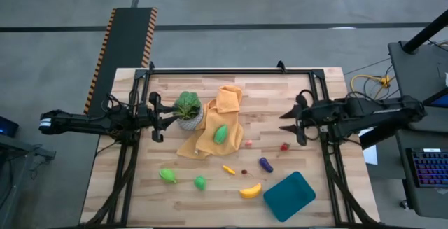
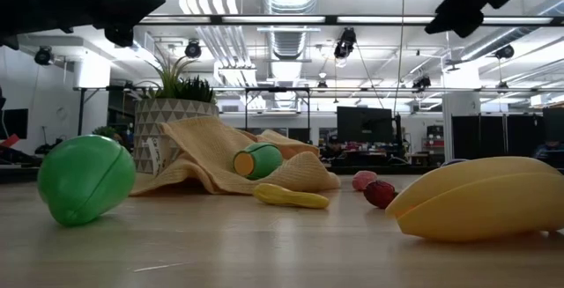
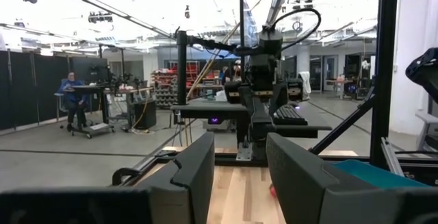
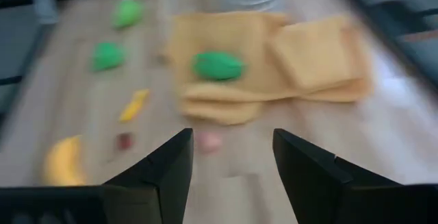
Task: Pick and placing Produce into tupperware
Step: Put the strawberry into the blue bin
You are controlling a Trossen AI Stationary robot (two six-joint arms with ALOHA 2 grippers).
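Note:
The produce lies spread over the wooden table: one green piece [image 1: 220, 134] on an orange cloth [image 1: 210, 134], two green pieces [image 1: 167, 176] [image 1: 200, 183] near the front left, a small orange-yellow piece [image 1: 229, 169], a banana [image 1: 250, 190], a purple eggplant [image 1: 266, 164] and small red pieces [image 1: 284, 146]. The teal tupperware [image 1: 289, 195] sits flat at the front right. My left gripper [image 1: 157, 117] hovers open at the table's left, beside a potted plant. My right gripper [image 1: 287, 120] hovers open at the right, tipped down toward the cloth, with nothing between its fingers [image 4: 171, 166].
A leafy plant in a white pot [image 1: 187, 111] stands beside the cloth's left edge, close to my left gripper. A black frame [image 1: 231, 71] runs along the table's far edge and down both sides. Bare wood lies between the cloth and my right gripper.

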